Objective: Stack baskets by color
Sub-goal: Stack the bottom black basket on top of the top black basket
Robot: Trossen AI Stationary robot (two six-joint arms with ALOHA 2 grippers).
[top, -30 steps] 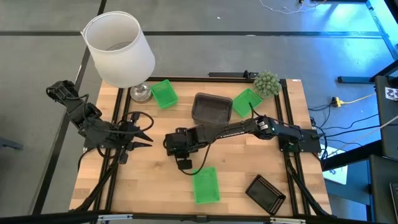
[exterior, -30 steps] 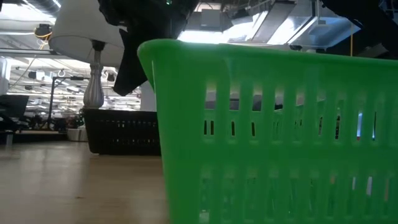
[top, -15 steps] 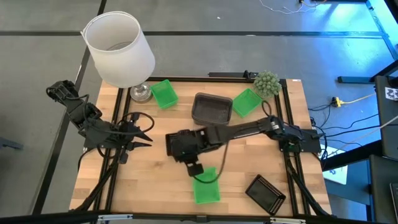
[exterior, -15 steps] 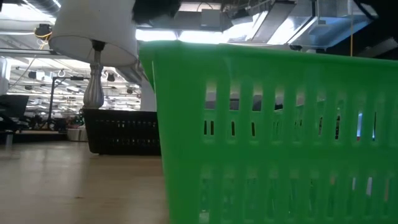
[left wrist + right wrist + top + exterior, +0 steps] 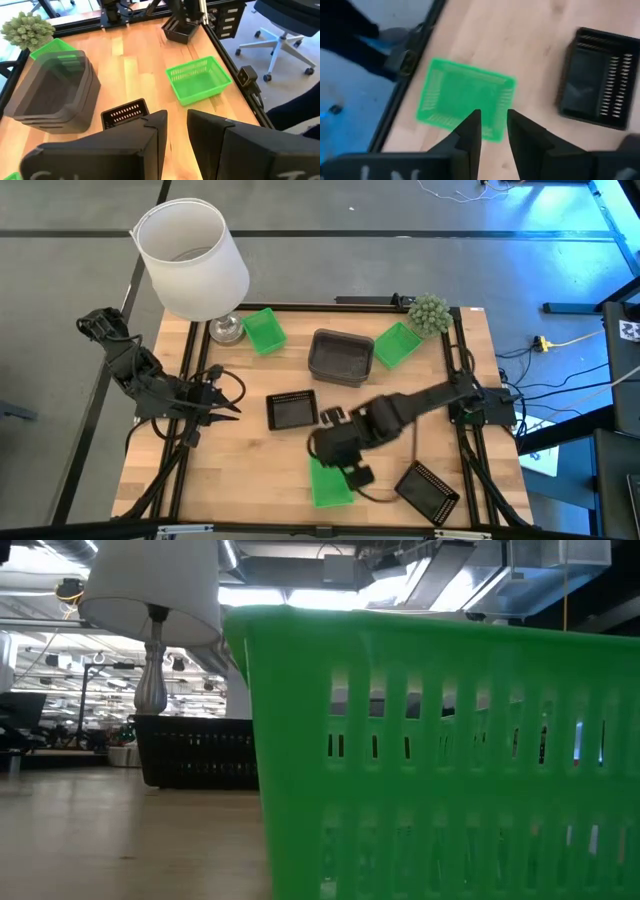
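**R gripper over front green basket**

L gripper (image 5: pixel 228 410) at table's left, fingers slightly apart, holding nothing. Black basket (image 5: pixel 292 410) mid-table; grey stack (image 5: pixel 341 356) behind it, w/ green baskets (image 5: pixel 264 330) and (image 5: pixel 397 344) either side. R gripper (image 5: pixel 357 476) above front green basket (image 5: pixel 329 482), fingers slightly apart, empty. Another black basket (image 5: pixel 428 491) front right.

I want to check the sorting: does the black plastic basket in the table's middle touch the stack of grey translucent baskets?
Apart. In the high view, bare wood shows between the black basket and the grey stack.
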